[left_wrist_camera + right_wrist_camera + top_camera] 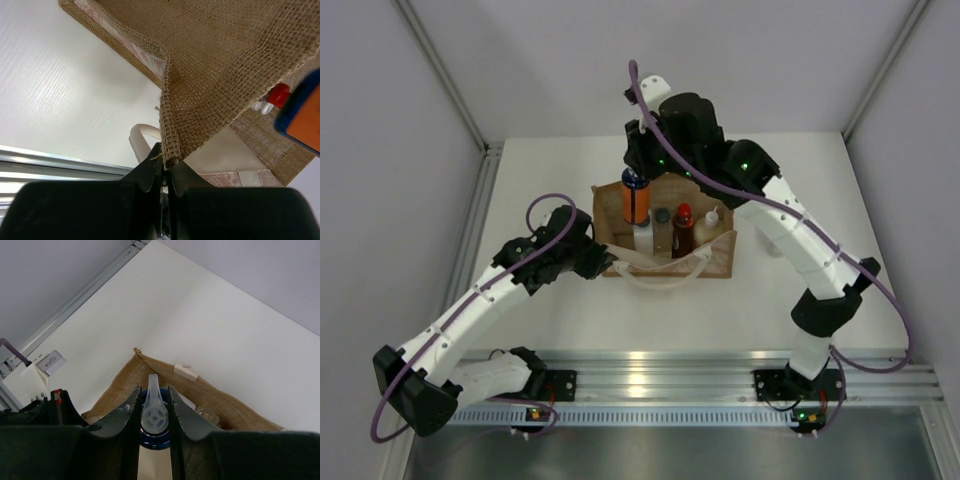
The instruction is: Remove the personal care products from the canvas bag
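Observation:
The canvas bag [720,262] stands open at the table's middle. My right gripper [638,165] is shut on the dark cap of the orange bottle [635,200] and holds it upright over the bag's left end; I cannot tell whether its base is above the rim. In the right wrist view the fingers [125,415] clamp the blue cap and clear nozzle [154,412]. The white bottle [642,236], a grey cap [662,216], the red bottle [683,228] and the cream bottle [708,225] stand inside. My left gripper [167,167] is shut on the bag's rim [172,145] at its front left corner.
A cream handle [665,275] droops over the bag's front. A white tab [185,371] sits on the far rim. Grey walls close in the left, right and back. A metal rail [650,365] runs along the near edge.

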